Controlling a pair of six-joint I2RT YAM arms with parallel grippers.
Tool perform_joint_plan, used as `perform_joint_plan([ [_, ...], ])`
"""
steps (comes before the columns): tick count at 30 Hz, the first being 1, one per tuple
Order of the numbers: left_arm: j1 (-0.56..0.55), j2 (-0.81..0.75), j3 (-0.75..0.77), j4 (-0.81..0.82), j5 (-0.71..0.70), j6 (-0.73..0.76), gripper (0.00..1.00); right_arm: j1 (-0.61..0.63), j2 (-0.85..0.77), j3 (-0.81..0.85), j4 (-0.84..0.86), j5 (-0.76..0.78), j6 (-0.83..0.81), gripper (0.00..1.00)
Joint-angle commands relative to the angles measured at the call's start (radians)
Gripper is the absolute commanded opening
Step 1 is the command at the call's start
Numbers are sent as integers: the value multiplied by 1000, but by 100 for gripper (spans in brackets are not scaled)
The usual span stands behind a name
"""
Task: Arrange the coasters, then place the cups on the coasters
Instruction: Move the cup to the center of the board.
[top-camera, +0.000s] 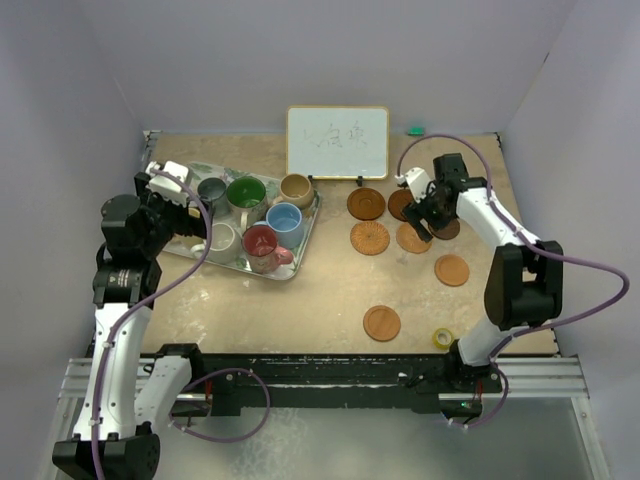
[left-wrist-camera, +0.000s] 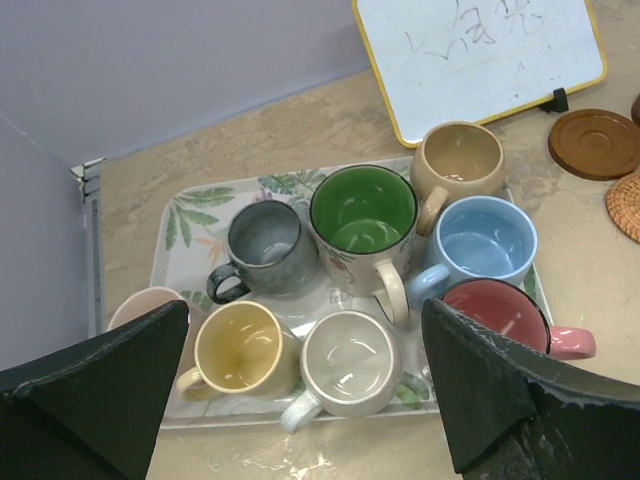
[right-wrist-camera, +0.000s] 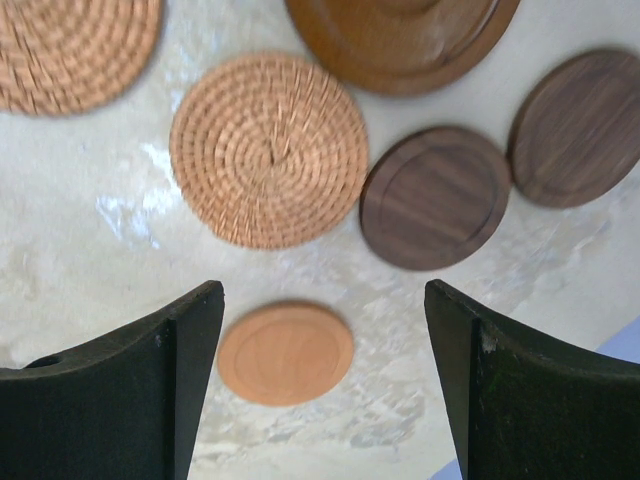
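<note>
Several cups stand on the leaf-patterned tray (left-wrist-camera: 185, 215): grey (left-wrist-camera: 265, 245), green (left-wrist-camera: 362, 210), tan (left-wrist-camera: 458, 160), blue (left-wrist-camera: 485, 240), red (left-wrist-camera: 495, 310), white (left-wrist-camera: 350, 360), yellow (left-wrist-camera: 238, 345) and pink (left-wrist-camera: 145, 303). My left gripper (left-wrist-camera: 305, 325) hovers open above the tray's near side, holding nothing. Coasters lie on the right of the table: two woven (right-wrist-camera: 268, 150) (right-wrist-camera: 70, 45), two dark brown (right-wrist-camera: 435, 197) (right-wrist-camera: 575, 128), two large brown ringed ones (right-wrist-camera: 400, 35) and an orange one (right-wrist-camera: 286, 352). My right gripper (right-wrist-camera: 323, 295) hangs open above them, empty.
A whiteboard (top-camera: 338, 142) leans at the back of the table. One more orange coaster (top-camera: 381, 323) lies near the front edge, with a small yellow tape roll (top-camera: 442, 338) to its right. The tray (top-camera: 300, 262) sits at the left.
</note>
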Motion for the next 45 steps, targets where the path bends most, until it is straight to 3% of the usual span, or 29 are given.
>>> perform_joint_plan([
  [1, 6, 18, 22, 12, 61, 7, 96, -38, -59, -69, -84, -7, -31, 83],
  [15, 5, 16, -47, 59, 107, -19, 98, -114, -104, -293, -108, -113, -75, 79],
  [22, 5, 11, -55, 64, 108, -21, 98, -114, -58, -316, -74, -125, -62, 68],
  [31, 6, 5, -63, 67, 106, -16, 98, -112, -41, -318, -54, -116, -51, 46],
  [45, 5, -14, -73, 70, 101, -15, 98, 41, -44, -329, -75, -102, 0, 36],
])
